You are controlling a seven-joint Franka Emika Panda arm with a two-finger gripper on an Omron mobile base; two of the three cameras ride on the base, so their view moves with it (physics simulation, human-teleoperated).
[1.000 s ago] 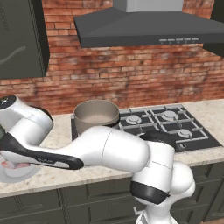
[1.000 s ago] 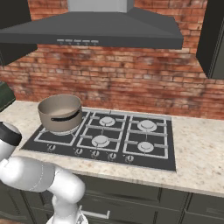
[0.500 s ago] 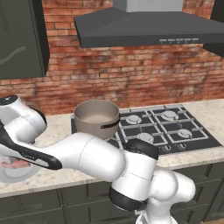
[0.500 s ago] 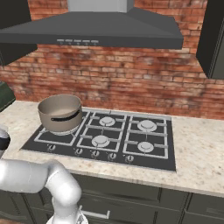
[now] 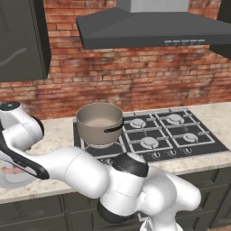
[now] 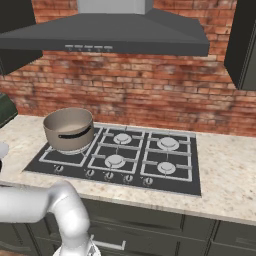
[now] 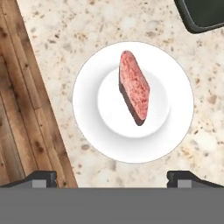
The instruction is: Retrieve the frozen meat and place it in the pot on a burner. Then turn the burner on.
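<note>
Gripper [image 7: 112, 178] hangs above the white plate [image 7: 175, 131], jaws spread wide with nothing between them; the two dark tips sit at either side of the plate's near rim, which reads as a straddle line-up for a descent onto the frozen meat [image 7: 134, 86]. The meat lies diagonally in the plate's centre well, one long edge raised, so the jaws will likely need to close across its narrow width. The plate rests on the speckled tabletop [image 7: 78, 35] near its front edge, with wooden floor beyond that edge. The left base view places the plate [image 5: 13, 179] at the far left of the tabletop, well apart from the pot [image 5: 99, 122], which stands on the near-left burner of the cooktop [image 5: 198, 145]. The right base view gives the pot [image 6: 68, 129] and knobs [image 6: 109, 175] unobstructed.
</note>
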